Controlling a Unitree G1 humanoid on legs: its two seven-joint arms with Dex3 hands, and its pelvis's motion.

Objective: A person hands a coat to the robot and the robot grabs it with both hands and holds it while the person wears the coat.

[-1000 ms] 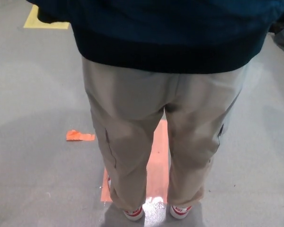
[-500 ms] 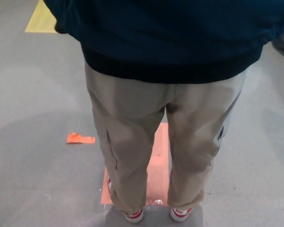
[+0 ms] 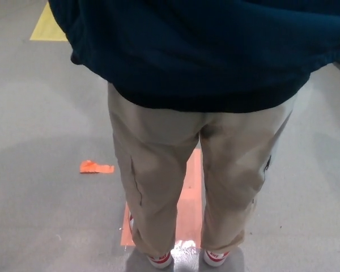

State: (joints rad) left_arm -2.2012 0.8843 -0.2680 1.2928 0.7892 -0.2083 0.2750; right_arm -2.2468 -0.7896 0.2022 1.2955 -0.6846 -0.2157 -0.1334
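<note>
A person stands with their back to me, filling the middle of the head view. A dark blue coat (image 3: 209, 51) covers the upper body and hangs down to the hips, its hem running across the top of beige trousers (image 3: 158, 164). Red and white shoes (image 3: 160, 259) show at the bottom edge. Neither of my hands appears anywhere in the picture.
The floor (image 3: 39, 113) is grey. An orange rectangular mark (image 3: 190, 198) lies under the person's feet. A small orange tape scrap (image 3: 95, 167) lies to the left, and a yellow floor marking (image 3: 48, 25) sits at the upper left.
The coat's hem has dropped lower over the person's hips and now covers more of the trousers. The person has stayed on the same spot.
</note>
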